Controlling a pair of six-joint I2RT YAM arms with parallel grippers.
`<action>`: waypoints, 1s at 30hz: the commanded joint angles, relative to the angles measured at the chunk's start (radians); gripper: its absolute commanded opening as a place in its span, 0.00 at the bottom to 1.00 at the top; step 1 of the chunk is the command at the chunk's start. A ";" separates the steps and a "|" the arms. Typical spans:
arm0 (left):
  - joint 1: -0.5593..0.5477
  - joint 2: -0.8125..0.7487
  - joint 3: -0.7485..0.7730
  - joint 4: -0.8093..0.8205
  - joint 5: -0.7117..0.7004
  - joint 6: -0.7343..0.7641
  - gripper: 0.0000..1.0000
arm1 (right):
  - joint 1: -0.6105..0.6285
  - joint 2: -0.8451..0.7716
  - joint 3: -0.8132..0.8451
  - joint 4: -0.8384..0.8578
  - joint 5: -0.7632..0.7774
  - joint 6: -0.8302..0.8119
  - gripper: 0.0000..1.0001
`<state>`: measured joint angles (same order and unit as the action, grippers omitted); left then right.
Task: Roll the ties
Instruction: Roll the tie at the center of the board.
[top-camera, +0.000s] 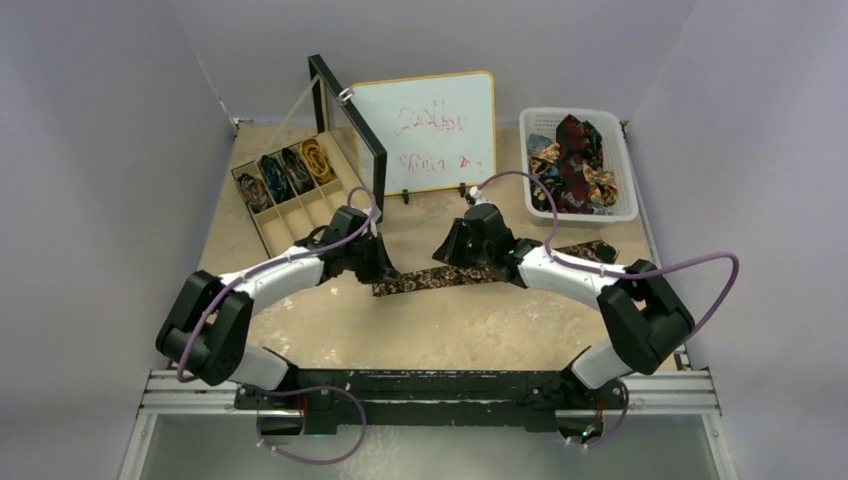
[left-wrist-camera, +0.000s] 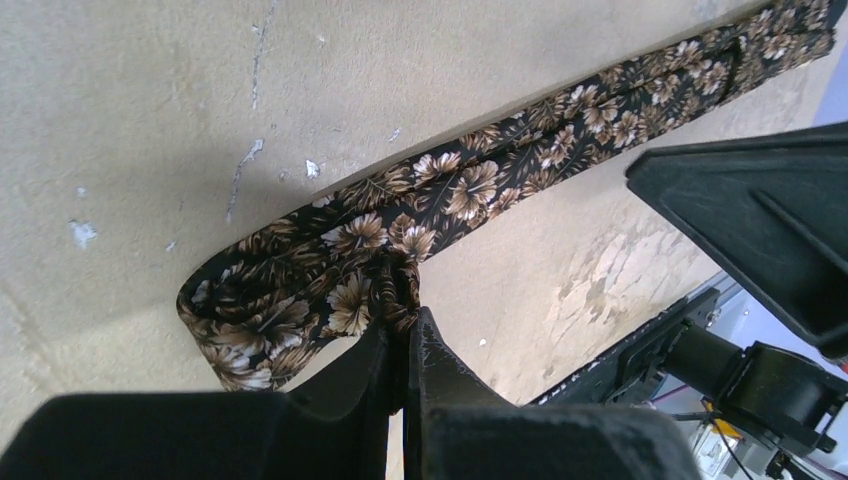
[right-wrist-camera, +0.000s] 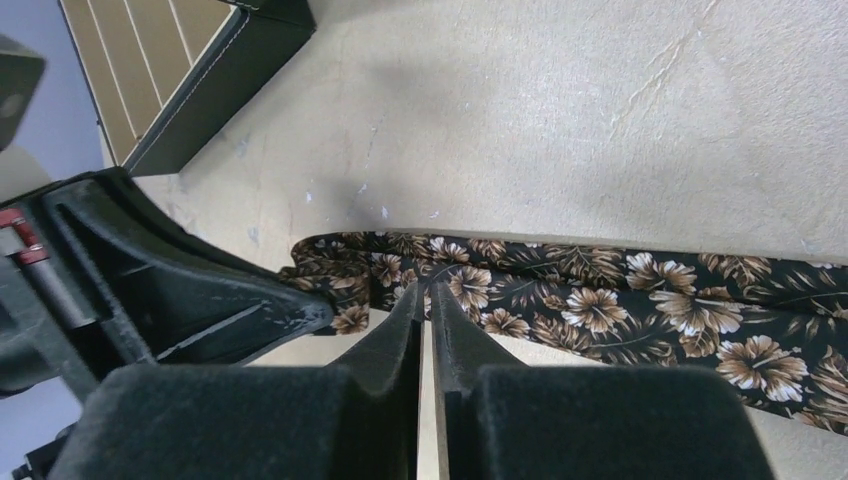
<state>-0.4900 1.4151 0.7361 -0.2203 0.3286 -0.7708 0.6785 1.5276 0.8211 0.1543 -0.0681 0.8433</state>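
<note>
A black tie (top-camera: 425, 281) with brown-gold flowers lies flat across the middle of the table, running up to the right. My left gripper (top-camera: 385, 275) is at its left end. In the left wrist view the left gripper (left-wrist-camera: 405, 310) is shut on a bunched fold of the tie (left-wrist-camera: 560, 130), whose end is doubled over just to the left. My right gripper (top-camera: 452, 258) is a short way along the strip. Seen from the right wrist, the right gripper (right-wrist-camera: 425, 295) shows only a thin slit between its fingers, tips above the tie's (right-wrist-camera: 620, 290) near edge.
A divided wooden box (top-camera: 262, 228) at the back left holds several rolled ties (top-camera: 285, 172), its black lid (top-camera: 345, 120) standing open. A whiteboard (top-camera: 430, 130) stands behind the grippers. A white basket (top-camera: 625, 165) at the back right holds loose ties (top-camera: 575, 160).
</note>
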 joint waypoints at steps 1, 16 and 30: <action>-0.030 0.054 0.039 0.059 -0.016 -0.042 0.00 | 0.001 -0.046 -0.026 0.003 0.009 -0.033 0.09; -0.048 -0.085 0.037 0.057 -0.057 -0.075 0.55 | -0.009 -0.116 -0.072 0.143 -0.098 -0.164 0.51; 0.189 -0.462 -0.198 -0.069 0.005 -0.058 0.69 | 0.056 -0.099 -0.117 0.425 -0.375 -0.911 0.93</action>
<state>-0.4194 1.0241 0.6235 -0.2607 0.2440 -0.8459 0.6903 1.3884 0.6346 0.5365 -0.3214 0.2924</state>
